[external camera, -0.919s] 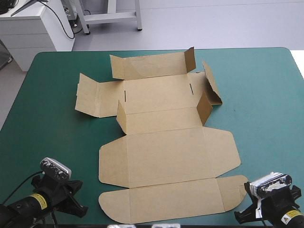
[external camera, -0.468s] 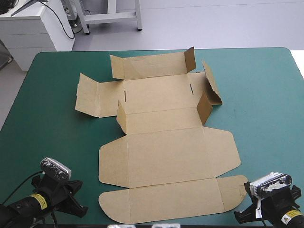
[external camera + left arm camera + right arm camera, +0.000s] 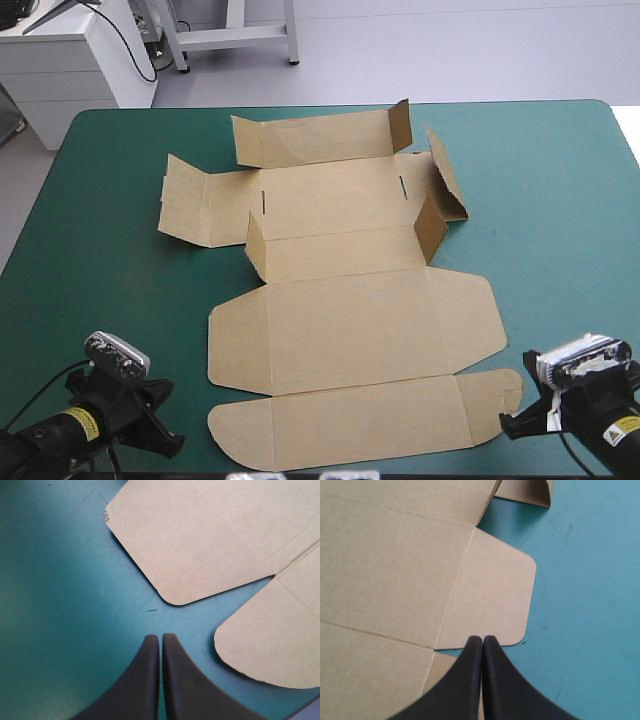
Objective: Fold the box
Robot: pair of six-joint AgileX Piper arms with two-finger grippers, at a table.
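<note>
Brown box [image 3: 350, 310] spread across the middle of the teal-green desk [image 3: 560, 200], mostly flat. Only the far panels raised: a back wall [image 3: 310, 140] and small end flaps standing toward the far edge. Wide lid panels and a rounded tuck flap [image 3: 360, 425] flat toward the near edge. By that look, folding hardly begun.

Left gripper [image 3: 161, 639] over bare desk just off the box's near left corner, with fingers pressed together to a point and nothing held. Right gripper [image 3: 483, 640] likewise closed tight and empty, with tips at the rim of the rounded side flap [image 3: 490, 600] near the box's near right corner.

Likely trouble from here:
- Pushing loose board with closed fingers and sliding the whole sheet over the smooth desk instead of bending it at a crease.
- Dragging from one side only and toppling the walls already raised.
- Catching the right tips under the side flap's edge and lifting it crooked.
- Uneven pushes from the two arms, hence a skewed sheet.

Room for moving: broad bare desk to the left and right of the box. Only a narrow strip between the tuck flap and the near edge, close by both grippers. A modest margin between the back wall and the far edge.
</note>
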